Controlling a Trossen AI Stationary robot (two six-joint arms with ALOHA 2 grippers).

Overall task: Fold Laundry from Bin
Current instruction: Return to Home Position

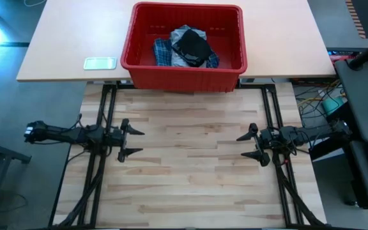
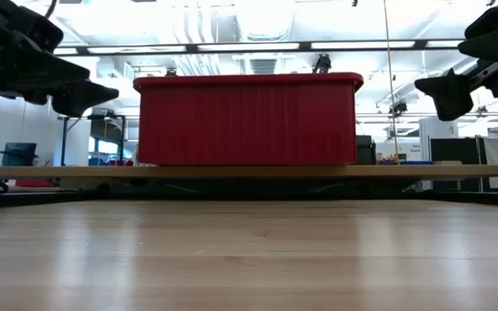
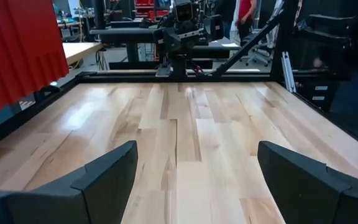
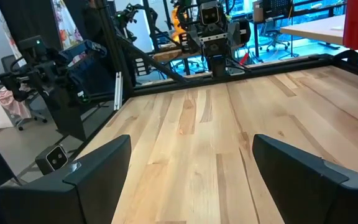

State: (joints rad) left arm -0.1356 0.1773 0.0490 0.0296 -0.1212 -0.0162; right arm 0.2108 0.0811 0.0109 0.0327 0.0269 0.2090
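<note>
The pale wood bench (image 1: 190, 179) stretches between the arms. The left gripper (image 1: 141, 142) and right gripper (image 1: 241, 146) hover at its sides, fingers spread and empty, parked by the look of it. On the tan bench (image 1: 56, 45) behind, the red bin (image 1: 184, 71) holds the laundry (image 1: 187, 46), a crumpled heap with black on plaid.

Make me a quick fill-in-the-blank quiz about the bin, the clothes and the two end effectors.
The laundry lies inside the ___ bin.
The topmost garment is coloured ___.
The left end effector and the right end effector are both ___, not shut.
Missing words: red; black; open.
</note>
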